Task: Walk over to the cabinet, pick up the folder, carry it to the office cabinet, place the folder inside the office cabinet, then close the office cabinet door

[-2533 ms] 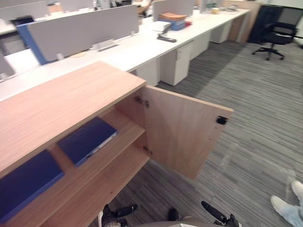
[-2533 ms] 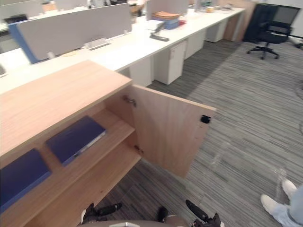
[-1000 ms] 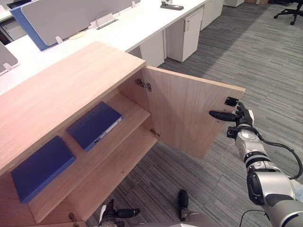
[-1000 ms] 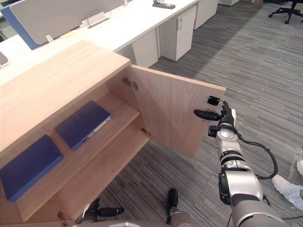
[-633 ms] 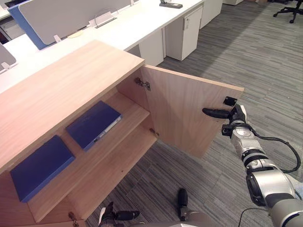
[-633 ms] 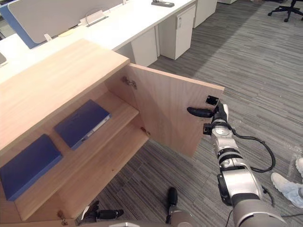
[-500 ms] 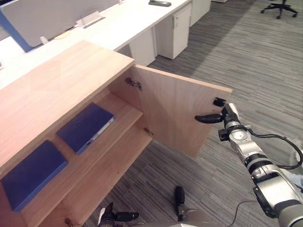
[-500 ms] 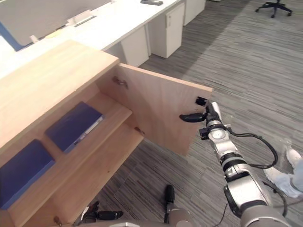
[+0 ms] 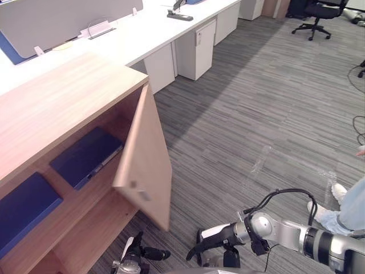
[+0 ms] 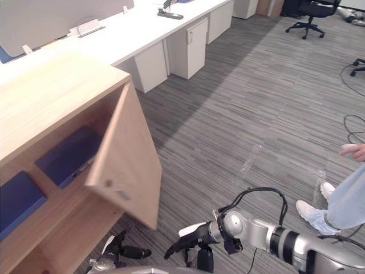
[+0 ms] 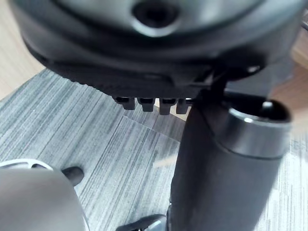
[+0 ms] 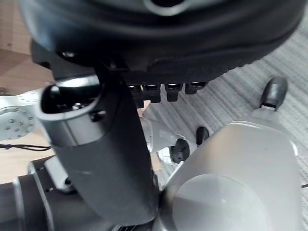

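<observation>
The wooden office cabinet (image 9: pixel 51 108) stands at the left, and its door (image 9: pixel 145 162) hangs about halfway swung in. On its upper shelf lie two dark blue folders, one (image 9: pixel 85 157) behind the door's edge and one (image 9: pixel 23 208) at the far left. My right hand (image 9: pixel 212 242) hangs over the carpet, below and right of the door, fingers relaxed, touching nothing. My left hand (image 9: pixel 138 255) is at the bottom edge near the cabinet's foot, holding nothing.
Long white desks (image 9: pixel 142 34) with grey screens run along the back. A black office chair (image 9: pixel 316 14) is at the far right. A person's leg and shoe (image 9: pixel 342 200) stand at the right edge, a hand (image 10: pixel 353 151) above them. Striped grey carpet (image 9: pixel 251 103) lies between.
The cabinet door has swung from wide open to about half shut. My right hand has left the door's outer edge and risen a little. The camera has shifted.
</observation>
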`<state>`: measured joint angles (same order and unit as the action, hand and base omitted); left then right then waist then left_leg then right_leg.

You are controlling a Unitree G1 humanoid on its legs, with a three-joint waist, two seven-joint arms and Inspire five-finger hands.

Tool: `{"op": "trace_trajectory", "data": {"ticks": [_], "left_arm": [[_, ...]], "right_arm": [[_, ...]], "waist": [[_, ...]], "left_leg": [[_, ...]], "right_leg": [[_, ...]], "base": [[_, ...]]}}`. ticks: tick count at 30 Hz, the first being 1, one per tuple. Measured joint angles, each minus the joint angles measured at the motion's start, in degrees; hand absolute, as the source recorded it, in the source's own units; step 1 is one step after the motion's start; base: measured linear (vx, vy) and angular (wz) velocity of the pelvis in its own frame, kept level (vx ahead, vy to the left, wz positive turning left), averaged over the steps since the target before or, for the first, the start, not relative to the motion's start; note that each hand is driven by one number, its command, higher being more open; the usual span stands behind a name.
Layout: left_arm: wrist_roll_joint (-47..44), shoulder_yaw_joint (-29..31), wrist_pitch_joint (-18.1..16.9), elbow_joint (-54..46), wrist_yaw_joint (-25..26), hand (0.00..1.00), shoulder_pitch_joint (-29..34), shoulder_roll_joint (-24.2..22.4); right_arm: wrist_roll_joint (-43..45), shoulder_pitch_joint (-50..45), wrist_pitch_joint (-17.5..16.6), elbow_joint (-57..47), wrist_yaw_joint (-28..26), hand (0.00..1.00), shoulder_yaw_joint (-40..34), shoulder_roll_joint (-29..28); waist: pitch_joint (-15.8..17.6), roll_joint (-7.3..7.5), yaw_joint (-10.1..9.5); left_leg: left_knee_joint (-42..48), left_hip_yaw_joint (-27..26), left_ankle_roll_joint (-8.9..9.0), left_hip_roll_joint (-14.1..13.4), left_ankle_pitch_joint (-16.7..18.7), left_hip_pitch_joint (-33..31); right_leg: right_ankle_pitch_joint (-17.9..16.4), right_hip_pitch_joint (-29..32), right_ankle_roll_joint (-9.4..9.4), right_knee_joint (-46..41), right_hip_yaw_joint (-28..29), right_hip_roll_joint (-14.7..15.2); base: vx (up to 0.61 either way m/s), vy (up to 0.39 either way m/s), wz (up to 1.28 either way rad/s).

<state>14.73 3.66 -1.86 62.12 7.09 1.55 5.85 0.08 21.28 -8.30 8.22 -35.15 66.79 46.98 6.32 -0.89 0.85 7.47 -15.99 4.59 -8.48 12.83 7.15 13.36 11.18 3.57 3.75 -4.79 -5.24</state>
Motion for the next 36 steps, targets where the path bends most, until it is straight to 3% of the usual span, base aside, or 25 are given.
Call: {"op": "trace_trajectory", "data": {"ticks": [4,5,6,7,8,9,10,14,16,19,20,22,23,24,25,26,27,29,31,33,34,36], "left_arm": [[0.5,0.4,0.0,-1.2,0.1,1.0,0.5,0.9],[0.5,0.8,0.0,-1.2,0.1,1.0,0.5,1.1],[0.5,1.8,0.1,-1.1,0.4,1.0,1.2,0.7],[0.5,2.4,0.2,-0.8,0.7,1.0,0.9,0.1],[0.5,2.5,0.2,-1.0,0.8,1.0,1.2,0.5],[0.0,3.1,0.6,-0.8,1.1,1.0,1.2,0.1],[-0.4,4.3,0.7,-0.8,1.2,1.0,1.1,-0.2],[-0.9,9.8,1.1,-0.5,2.4,1.0,2.1,-1.9],[-1.8,12.3,1.2,-0.5,2.6,1.0,2.8,-2.7],[-1.9,15.4,1.2,-0.9,3.0,1.0,4.3,-4.2],[-1.8,16.0,1.2,-1.2,3.3,1.0,4.5,-4.3],[-1.8,15.5,1.3,-1.3,4.6,1.0,4.7,-4.5],[-1.9,15.6,1.3,-1.8,5.2,1.0,4.8,-3.9],[-1.9,15.8,1.6,-2.1,5.5,1.0,4.6,-2.8],[-1.9,15.8,1.8,-2.5,5.7,1.0,4.3,-2.4],[-1.8,16.1,2.0,-3.3,5.8,1.0,3.6,-2.0],[-1.8,17.6,2.0,-3.5,5.6,1.0,3.2,-2.9],[-1.8,20.7,2.6,-3.5,5.6,1.0,3.9,-4.8],[-4.3,22.5,3.1,-3.9,5.2,1.0,4.3,-6.6],[-6.5,23.3,3.1,-4.6,5.4,1.0,4.7,-6.9],[-8.1,25.2,3.1,-4.5,5.5,1.0,5.2,-7.0],[-9.5,26.0,3.1,-4.5,5.5,1.0,5.9,-6.8]], "right_arm": [[-0.6,-1.4,0.5,2.8,0.6,1.0,-1.1,-1.3],[-1.5,-1.8,0.6,3.1,0.8,1.0,-1.8,-2.4],[-2.7,-2.2,0.5,4.8,1.1,1.0,-3.0,-4.4],[-4.5,-2.2,0.0,9.2,2.0,1.0,-5.2,-7.9],[-5.1,-2.2,0.0,11.2,2.5,1.0,-5.5,-9.5],[-9.2,-2.3,0.5,17.4,4.5,1.0,-6.1,-13.7],[-11.7,-2.4,0.5,21.0,6.0,1.0,-6.8,-16.3],[-19.7,-3.2,1.0,34.6,11.5,1.0,-9.2,-25.0],[-23.1,-4.7,1.3,40.1,14.2,1.0,-12.0,-29.1],[-25.3,-8.1,2.2,50.1,18.2,1.0,-21.7,-34.5],[-25.4,-8.9,2.5,51.7,19.0,1.0,-24.2,-35.3],[-26.6,-12.3,3.2,55.1,22.6,1.0,-32.0,-36.8],[-26.6,-13.7,4.1,56.3,24.4,1.0,-36.7,-37.7],[-25.8,-14.7,4.7,57.2,26.4,1.0,-41.7,-38.4],[-24.5,-15.4,5.1,57.3,27.5,1.0,-43.7,-38.5],[-23.2,-16.3,5.9,57.5,29.3,1.0,-46.3,-38.5],[-21.7,-16.5,6.8,58.0,30.1,1.0,-48.4,-38.6],[-19.3,-17.3,7.8,58.9,31.5,1.0,-53.5,-38.6],[-15.8,-19.4,8.5,58.8,33.5,1.0,-60.7,-38.7],[-15.4,-20.0,9.1,58.8,34.5,1.0,-62.6,-39.6],[-15.0,-20.3,9.5,58.8,34.7,1.0,-63.9,-40.6],[-13.2,-21.0,9.5,58.7,35.6,1.0,-66.4,-42.4]], "waist": [[-0.9,1.34,-1.18],[-0.9,1.62,-1.51],[-1.2,-0.5,-2.66],[-0.9,-1.5,-2.18],[-1.0,-0.26,-2.06],[-1.9,-0.3,-3.79],[-1.9,-0.3,-4.17],[-1.7,-0.72,-6.3],[-1.5,-1.14,-7.12],[-1.2,-2.11,-7.2],[-1.3,-2.13,-7.19],[-1.9,-2.32,-7.4],[-1.7,-2.97,-7.26],[-2.1,-1.99,-6.7],[-2.4,-1.18,-6.41],[-2.1,0.39,-6.32],[-1.7,-0.47,-7.0],[-1.6,-0.93,-7.08],[-1.9,-1.0,-6.86],[-2.2,-0.14,-7.24],[-2.6,0.95,-7.37],[-2.5,1.61,-7.42]], "left_leg": [[1.0,0.9,0.63,0.2,0.4,-0.3],[0.9,0.9,0.4,0.2,0.4,-0.4],[0.3,1.0,-0.59,-2.2,0.2,-0.9],[2.8,2.0,0.98,-4.2,0.4,-2.5],[3.2,2.8,0.83,-3.5,0.3,-2.6],[3.3,4.6,0.64,-3.9,-0.1,-3.6],[3.2,5.9,0.81,-3.9,-0.5,-4.0],[2.9,10.9,0.92,-3.1,-1.8,-4.4],[3.3,15.2,0.12,-2.0,-2.2,-5.1],[3.8,26.9,-2.69,2.7,-3.4,-7.7],[3.8,29.5,-3.13,3.9,-3.6,-8.0],[4.1,39.5,-3.52,7.5,-4.5,-9.6],[4.6,44.8,-2.54,9.1,-5.9,-11.0],[5.3,50.6,-1.16,11.6,-7.0,-13.3],[5.4,53.9,-0.76,13.2,-7.4,-14.4],[5.1,58.0,-0.09,15.4,-8.2,-15.4],[4.5,59.8,-0.26,15.4,-8.3,-15.2],[2.9,57.4,-1.09,13.8,-9.4,-15.9],[8.3,51.5,-0.93,14.5,-9.2,-17.5],[4.7,51.9,1.08,13.5,-10.7,-17.6],[1.7,52.6,1.13,13.1,-12.4,-17.4],[0.2,53.2,1.58,13.4,-13.5,-17.0]], "right_leg": [[0.7,-0.7,0.33,1.3,-0.2,-0.4],[0.0,-0.5,-0.36,1.3,-0.1,-0.6],[-3.5,0.2,-3.84,0.3,-1.0,-1.8],[-4.6,2.6,5.18,-11.2,-0.8,-1.5],[-6.7,0.8,0.56,-8.7,0.3,-0.3],[-4.5,-1.4,0.72,-4.1,-0.6,-1.0],[-4.1,-2.2,0.76,-2.8,-1.8,-0.7],[-4.6,-4.4,0.79,-2.4,-6.6,1.0],[-6.5,-5.5,0.25,-4.0,-10.6,3.0],[-13.2,-5.4,-3.18,-14.0,-19.7,10.4],[-14.4,-5.1,-3.82,-16.4,-19.5,11.4],[-15.6,-2.4,-1.96,-23.8,-4.6,11.6],[-19.2,0.3,-1.95,-28.9,8.0,9.8],[-22.8,0.4,-5.19,-29.1,18.3,7.7],[-24.0,-0.1,-6.62,-28.4,21.6,7.2],[-26.7,-1.7,-9.93,-26.7,22.6,8.4],[-26.9,-2.8,-8.88,-26.2,19.3,8.7],[-27.6,-4.6,-7.76,-25.5,13.3,10.2],[-28.6,-8.1,-7.59,-24.0,5.3,11.9],[-29.2,-8.4,-7.61,-23.7,2.6,12.3],[-29.0,-8.6,-7.96,-22.3,1.6,12.2],[-28.6,-10.5,-8.09,-20.3,0.0,12.4]], "base": [[0.01,-0.028,0.03],[0.01,-0.043,-0.26],[-0.01,-0.015,-0.13],[0.04,0.027,0.16],[0.06,0.037,0.5],[0.09,-0.001,0.59],[0.05,-0.048,0.53],[0.0,-0.017,0.71],[-0.05,0.063,1.23],[-0.08,0.175,1.88],[-0.05,0.157,2.26],[-0.03,0.124,2.29],[0.03,0.033,2.62],[0.05,-0.035,2.58],[0.09,-0.169,2.75],[0.08,-0.213,2.21],[0.05,-0.244,2.14],[-0.02,-0.149,1.55],[-0.04,-0.069,1.76],[0.0,-0.047,0.93],[0.07,-0.045,0.47],[0.11,-0.049,0.45]]}}
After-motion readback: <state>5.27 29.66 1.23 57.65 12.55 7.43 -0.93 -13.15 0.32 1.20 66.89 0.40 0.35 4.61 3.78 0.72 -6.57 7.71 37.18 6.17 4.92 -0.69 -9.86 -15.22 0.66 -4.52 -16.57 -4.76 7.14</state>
